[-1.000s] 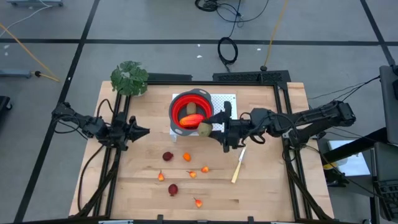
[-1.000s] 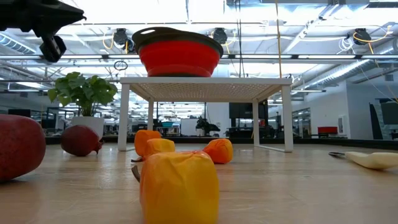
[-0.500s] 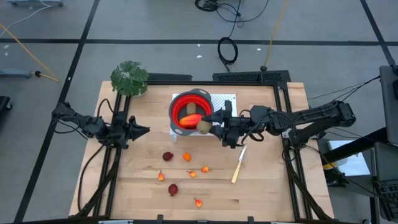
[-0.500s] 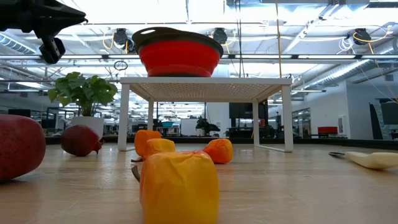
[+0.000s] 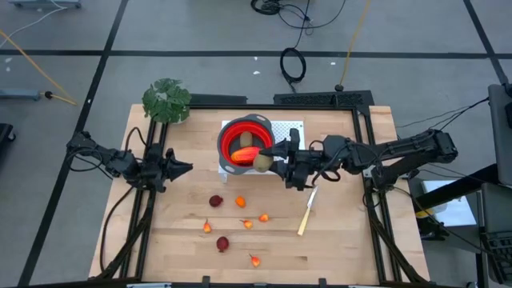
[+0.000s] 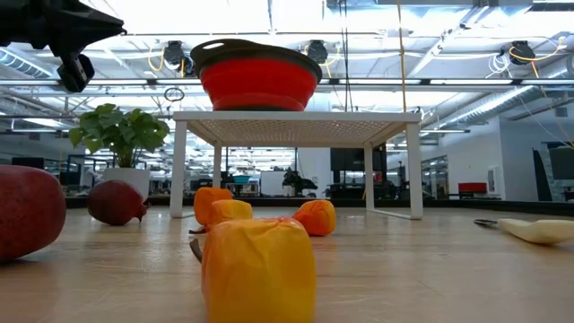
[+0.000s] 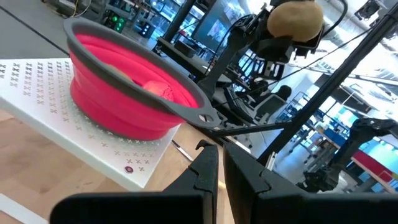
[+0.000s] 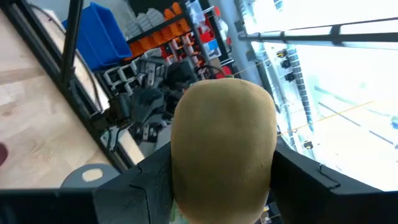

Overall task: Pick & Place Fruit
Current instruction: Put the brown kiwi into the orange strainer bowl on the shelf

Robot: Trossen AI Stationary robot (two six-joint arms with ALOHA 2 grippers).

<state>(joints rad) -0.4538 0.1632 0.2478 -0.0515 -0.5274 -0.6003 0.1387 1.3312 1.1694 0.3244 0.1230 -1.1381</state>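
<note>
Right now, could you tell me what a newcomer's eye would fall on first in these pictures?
First the red bowl on its white stand at the table's far middle. Next, the right hand beside its rim, shut on an olive-brown fruit. Then the small fruits scattered on the near boards.

I see bowl (image 5: 245,146) on stand (image 5: 288,132) at rear centre of surface (image 5: 344,232), plant (image 5: 166,100) rear left, knife (image 5: 306,214) right of small fruit (image 5: 240,202) scattered in front of bowl.
</note>
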